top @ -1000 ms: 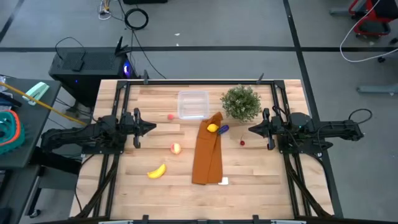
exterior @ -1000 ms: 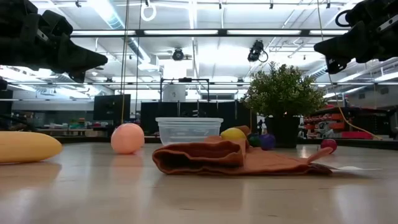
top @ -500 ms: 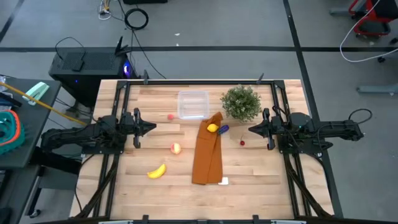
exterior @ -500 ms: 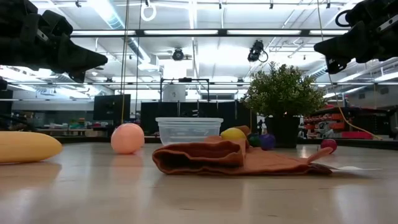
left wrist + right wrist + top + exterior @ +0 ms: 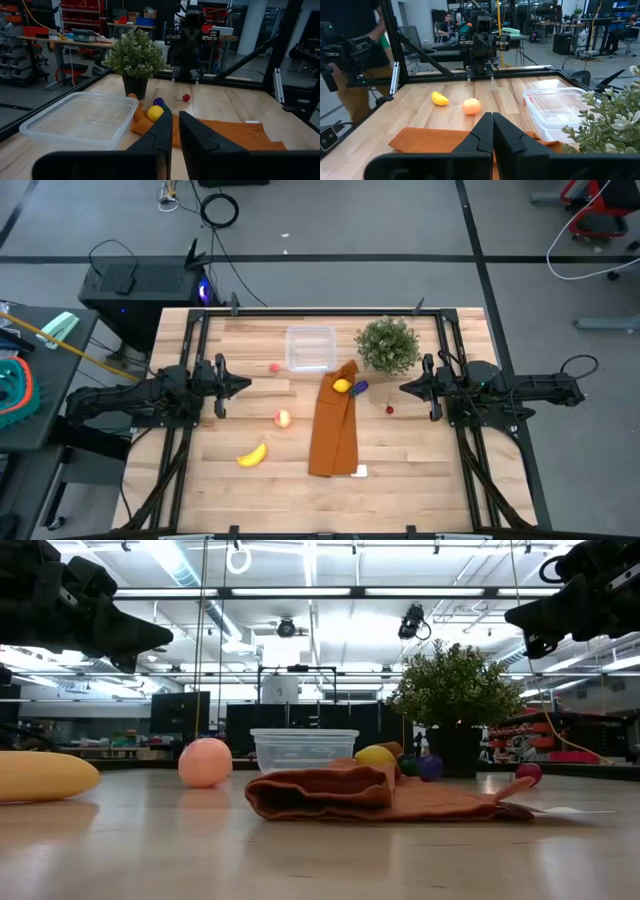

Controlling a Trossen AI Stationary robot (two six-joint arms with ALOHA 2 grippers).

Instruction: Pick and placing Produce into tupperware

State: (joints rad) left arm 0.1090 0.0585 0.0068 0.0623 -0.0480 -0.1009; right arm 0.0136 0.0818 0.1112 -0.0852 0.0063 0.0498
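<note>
Clear plastic tupperware [image 5: 310, 347] sits empty at the table's far side, every fruit outside it. Left gripper [image 5: 241, 385] hangs above the left edge, fingers nearly together, gripping nothing; right gripper [image 5: 405, 388] mirrors it with fingers pressed together. The lemon [image 5: 342, 386] rests on the orange cloth [image 5: 333, 425], the purple piece at its edge, the peach-coloured fruit [image 5: 283, 418] and banana [image 5: 252, 454] on bare wood. Danger ahead, I'd say: round fruit could roll from a pinch, and the cloth may snag and drag.
</note>
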